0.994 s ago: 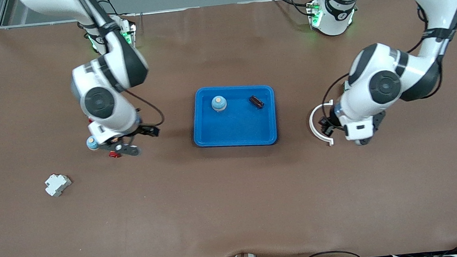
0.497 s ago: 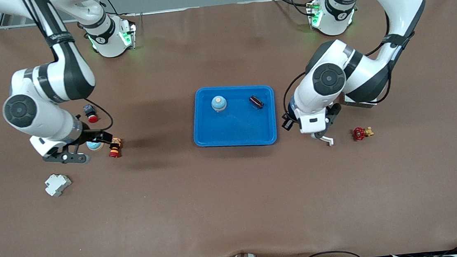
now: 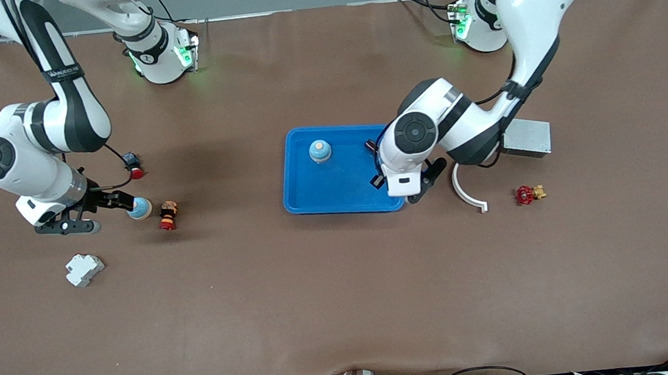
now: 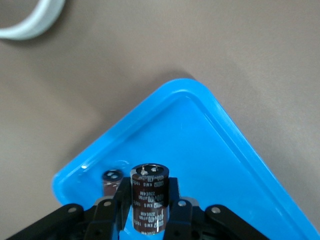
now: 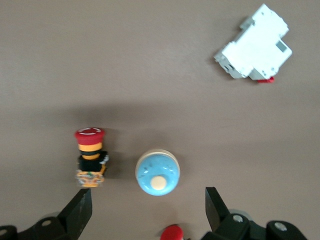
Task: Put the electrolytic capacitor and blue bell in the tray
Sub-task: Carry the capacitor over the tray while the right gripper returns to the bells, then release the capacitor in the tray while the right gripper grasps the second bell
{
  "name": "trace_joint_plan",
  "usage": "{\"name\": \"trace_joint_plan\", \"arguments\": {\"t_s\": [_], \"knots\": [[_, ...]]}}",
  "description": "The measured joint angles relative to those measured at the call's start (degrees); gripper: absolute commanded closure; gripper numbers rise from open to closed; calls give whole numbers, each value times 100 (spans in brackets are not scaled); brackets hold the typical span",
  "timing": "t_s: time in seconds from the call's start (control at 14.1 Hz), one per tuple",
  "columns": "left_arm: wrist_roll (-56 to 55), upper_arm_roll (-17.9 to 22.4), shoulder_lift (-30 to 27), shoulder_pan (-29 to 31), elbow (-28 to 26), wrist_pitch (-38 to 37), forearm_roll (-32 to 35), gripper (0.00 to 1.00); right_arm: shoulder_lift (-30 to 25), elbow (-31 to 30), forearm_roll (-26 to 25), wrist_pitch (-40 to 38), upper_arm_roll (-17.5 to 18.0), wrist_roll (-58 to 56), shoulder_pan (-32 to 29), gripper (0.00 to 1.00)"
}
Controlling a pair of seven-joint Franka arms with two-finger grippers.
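1. The tray (image 3: 344,195) sits mid-table, a blue bell (image 3: 320,150) standing in its part farther from the front camera.
2. A dark capacitor (image 4: 113,181) lies in the tray's corner toward the left arm's end; in the front view the left arm partly hides it.
3. The left gripper (image 4: 148,212) hangs over that same end of the tray, clenched on a second capacitor (image 4: 149,197), a brown can held upright between its fingers, terminals up.
4. The right gripper (image 5: 148,216) hovers toward the right arm's end of the table, jaws spread wide and holding nothing.
5. Under it, between the spread fingers in the right wrist view, a second blue bell (image 5: 157,173) stands on the table.
6. Just beside this bell lies a red-capped push button (image 5: 90,156), apart from it.
7. Another red button (image 3: 133,166) lies farther from the front camera than the bell.
8. A white breaker (image 3: 83,269) lies nearer the front camera, well apart from the bell.
9. Toward the left arm's end lie a white curved clip (image 3: 467,193), a red valve (image 3: 528,194) and a grey metal box (image 3: 526,137).
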Motion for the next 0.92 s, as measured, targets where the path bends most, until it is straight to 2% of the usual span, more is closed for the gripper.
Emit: {"name": "trace_joint_plan", "arguments": {"t_s": [0.35, 0.43, 0.5, 0.57, 0.64, 0.92], "knots": [[-200, 118, 467, -85, 6, 303, 0, 100, 2, -511, 0, 688, 6, -24, -146, 0], [-200, 143, 520, -85, 9, 308, 0, 93, 11, -623, 0, 829, 6, -24, -165, 0], [-200, 159, 564, -85, 11, 312, 0, 68, 28, -717, 0, 940, 6, -24, -175, 0], [-200, 166, 595, -88, 12, 316, 0, 12, 52, -788, 0, 1020, 6, -23, -178, 0], [-200, 167, 606, -91, 12, 318, 0, 0, 83, -837, 0, 1071, 7, -19, -179, 0], [-207, 170, 576, -87, 136, 330, 0, 0, 297, -952, 27, 1390, 10, 14, -180, 0]]}}
